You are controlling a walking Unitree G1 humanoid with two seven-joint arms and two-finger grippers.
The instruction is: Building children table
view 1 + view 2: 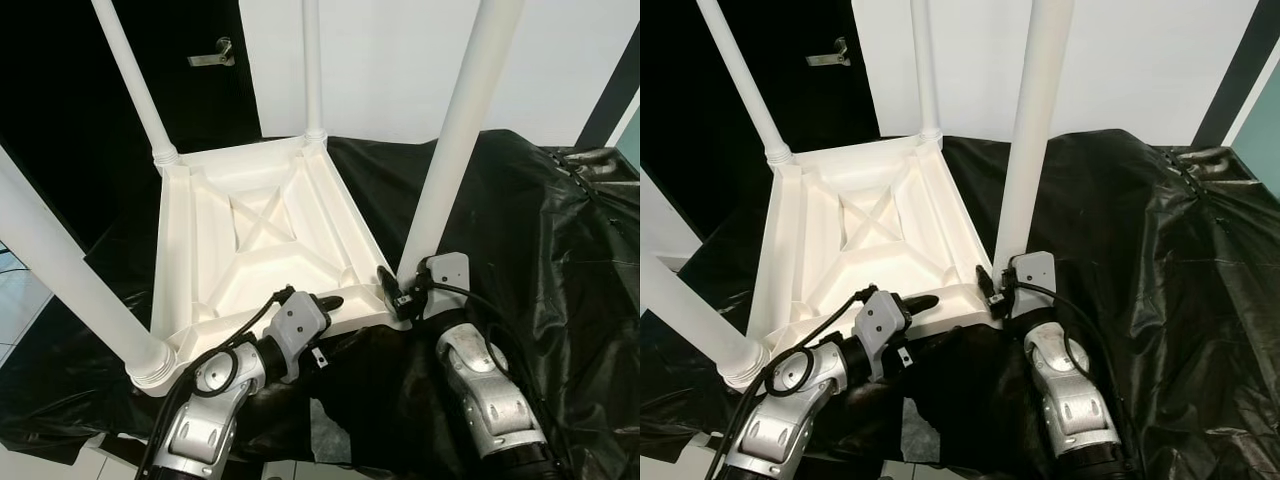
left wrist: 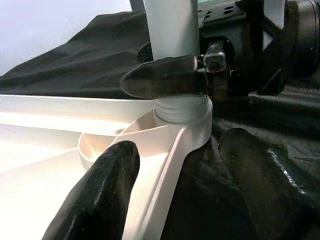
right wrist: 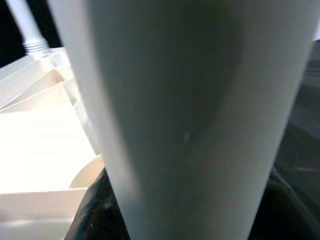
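- A white plastic children's table (image 1: pixel 255 245) is seen upside down on a black, glossy, crinkled plastic sheet (image 1: pixel 560 270); its underside is ribbed, with a moulded X at the centre and a raised rim.
- Four smooth, round, tapering white legs are stood upright at the corners; threaded collars are visible at the far-left leg (image 1: pixel 135 85) and the near-left leg (image 1: pixel 70 285).
- The near-right leg (image 1: pixel 455 130) is gripped low down by the right gripper (image 1: pixel 398 288), its black fingers closed against the tube just above the socket.
- The left gripper (image 1: pixel 318 312) is placed at the table's near rim; its fingers (image 2: pixel 100 195) are spread, one over the rim, one outside on the sheet.
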